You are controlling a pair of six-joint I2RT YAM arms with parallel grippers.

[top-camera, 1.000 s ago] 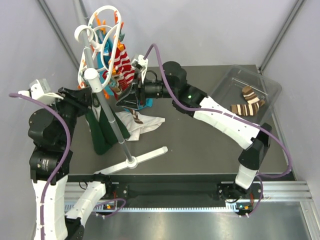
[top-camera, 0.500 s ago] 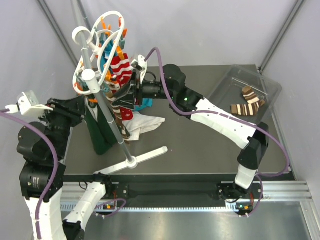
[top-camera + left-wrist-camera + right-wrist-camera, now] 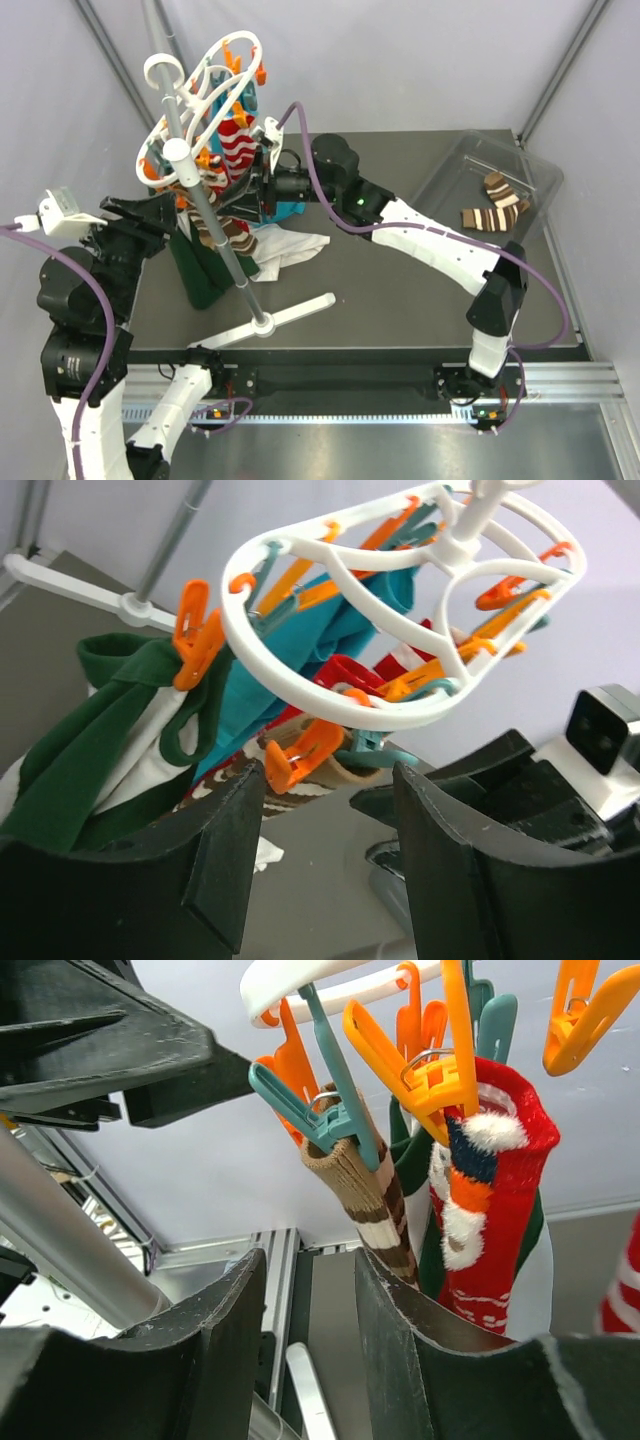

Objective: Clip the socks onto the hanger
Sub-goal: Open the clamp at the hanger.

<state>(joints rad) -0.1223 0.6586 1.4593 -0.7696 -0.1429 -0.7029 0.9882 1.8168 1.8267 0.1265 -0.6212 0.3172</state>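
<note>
Already, part of the job is showing as done: a brown-and-cream striped sock (image 3: 365, 1195) is hanging by its cuff from a teal clip (image 3: 322, 1120), and beside it a red patterned sock (image 3: 490, 1230) is dangling from an orange clip (image 3: 440, 1070). Both are hanging under the white ringed hanger (image 3: 238, 630), which is sitting tilted at the top of the grey pole (image 3: 225, 245) at the table's far left. From above, a red-and-white striped sock (image 3: 232, 140) is also hanging there.

Two more brown-and-cream socks (image 3: 495, 186) are lying in the clear plastic bin (image 3: 455, 160) at the far right, well apart from the hanger, so that much is waiting to be done. At least one orange peg (image 3: 300, 755) is looking free to take them.

The right gripper (image 3: 308, 1270) is hovering just beside the clipped socks, jaws apart and holding nothing. The left gripper (image 3: 325, 780) is pointing level at the clips from the other side, likewise spread and empty.

A dark green garment (image 3: 70, 750) is hanging from the rings, and a white cloth (image 3: 295, 250) is lying on the table (image 3: 400, 290) near the pole's base.
</note>
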